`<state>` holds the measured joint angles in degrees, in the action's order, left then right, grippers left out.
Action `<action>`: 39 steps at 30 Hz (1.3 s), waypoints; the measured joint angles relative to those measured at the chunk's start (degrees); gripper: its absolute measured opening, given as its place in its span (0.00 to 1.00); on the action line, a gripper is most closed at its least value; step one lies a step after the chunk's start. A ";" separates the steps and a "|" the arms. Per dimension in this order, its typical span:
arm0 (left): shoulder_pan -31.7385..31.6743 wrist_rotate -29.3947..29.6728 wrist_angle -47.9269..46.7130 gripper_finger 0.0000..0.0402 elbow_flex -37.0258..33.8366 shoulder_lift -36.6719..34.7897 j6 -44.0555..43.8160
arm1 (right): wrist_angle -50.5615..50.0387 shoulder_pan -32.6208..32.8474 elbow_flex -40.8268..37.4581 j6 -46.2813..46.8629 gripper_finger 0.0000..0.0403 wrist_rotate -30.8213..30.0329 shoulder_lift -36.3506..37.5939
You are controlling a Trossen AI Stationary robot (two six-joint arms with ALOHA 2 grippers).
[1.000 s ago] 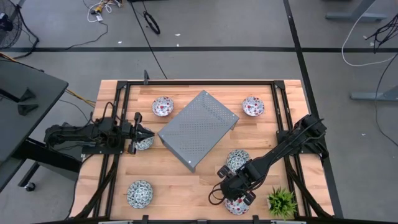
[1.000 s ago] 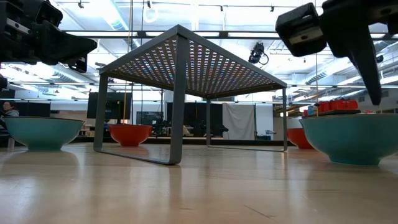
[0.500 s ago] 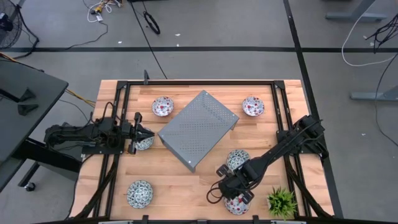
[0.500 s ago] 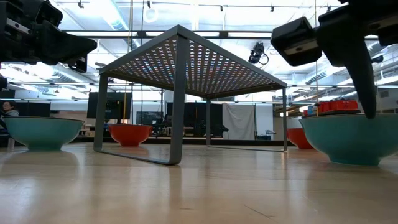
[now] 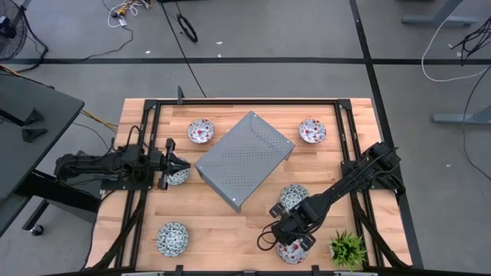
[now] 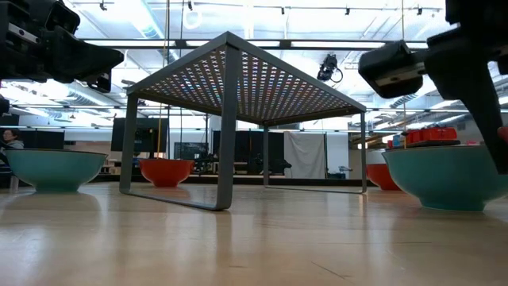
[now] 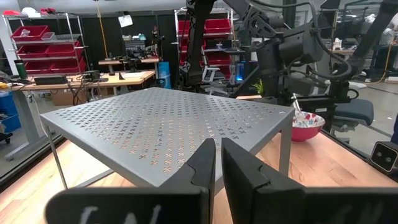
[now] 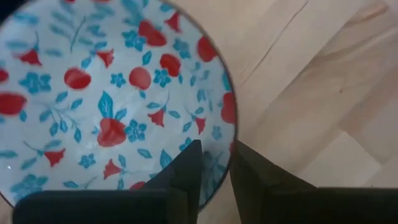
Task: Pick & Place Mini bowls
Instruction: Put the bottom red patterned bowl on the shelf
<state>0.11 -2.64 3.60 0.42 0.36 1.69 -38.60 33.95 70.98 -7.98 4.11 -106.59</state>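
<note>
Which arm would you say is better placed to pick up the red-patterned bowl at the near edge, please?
The right. Its gripper is over that red-patterned bowl, one finger inside the rim, the other outside. The left gripper waits across the table beside the grey rack, fingers nearly together.

- A grey floor (image 5: 276, 31) crossed by dark tape lines surrounds the wooden table (image 5: 222, 222).
- Loose cables (image 5: 184, 27) lie on that floor.
- Red storage bins fill metal shelves (image 7: 46, 43).
- Ceiling strip lights (image 6: 151, 32) brighten the open workshop.
</note>
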 joint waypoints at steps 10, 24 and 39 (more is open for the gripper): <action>0.00 0.01 0.00 0.07 0.00 0.00 -0.01 | 0.01 -0.02 -0.39 0.93 0.17 0.10 0.04; 0.00 -0.01 0.01 0.07 -0.01 0.00 0.00 | -0.07 -0.02 -0.42 2.39 0.12 1.93 0.48; -0.01 0.01 0.02 0.07 -0.01 0.00 0.00 | -0.68 -0.34 -0.46 5.14 0.01 2.44 6.12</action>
<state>0.10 -2.63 3.62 0.41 0.36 1.69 -39.28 33.61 70.52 -2.83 6.55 -100.46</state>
